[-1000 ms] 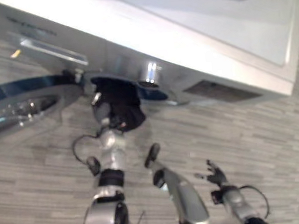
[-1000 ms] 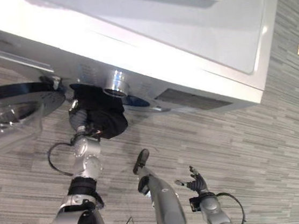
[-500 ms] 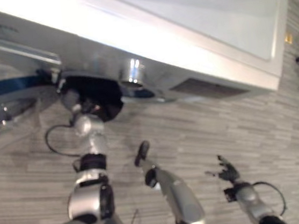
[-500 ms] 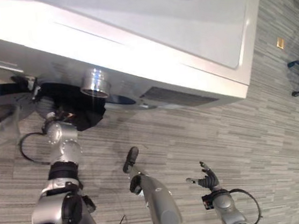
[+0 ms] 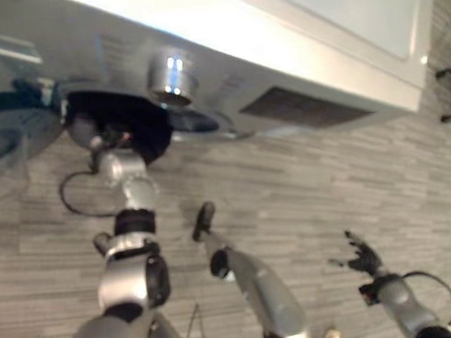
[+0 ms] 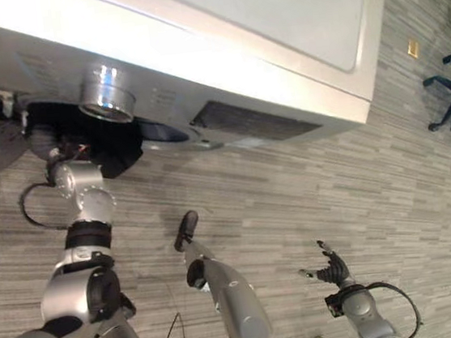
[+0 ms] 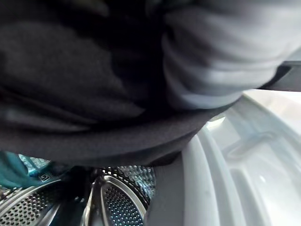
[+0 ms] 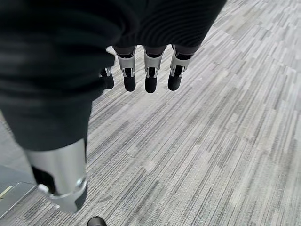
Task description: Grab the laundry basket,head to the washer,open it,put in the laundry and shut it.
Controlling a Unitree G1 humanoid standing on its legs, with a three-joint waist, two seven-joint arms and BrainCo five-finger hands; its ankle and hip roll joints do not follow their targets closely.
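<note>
Right hand (image 6: 332, 271) is hanging open and idle at 5 o'clock over the floor, while up at 10 o'clock the left hand (image 5: 108, 137) is stuffing dark laundry (image 7: 70, 80) into the washer (image 5: 295, 63) drum (image 7: 113, 197), fingers buried so can't tell its hold, so it's worth pushing deep past the rim before pulling out.

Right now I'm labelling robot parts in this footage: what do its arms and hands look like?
Both arms are silver-grey, rounded segments with black joint bands. The right hand has silver fingers with dark tips and a dark ribbed cover over its back and wrist. The left hand is mostly hidden in the washer opening.
</note>
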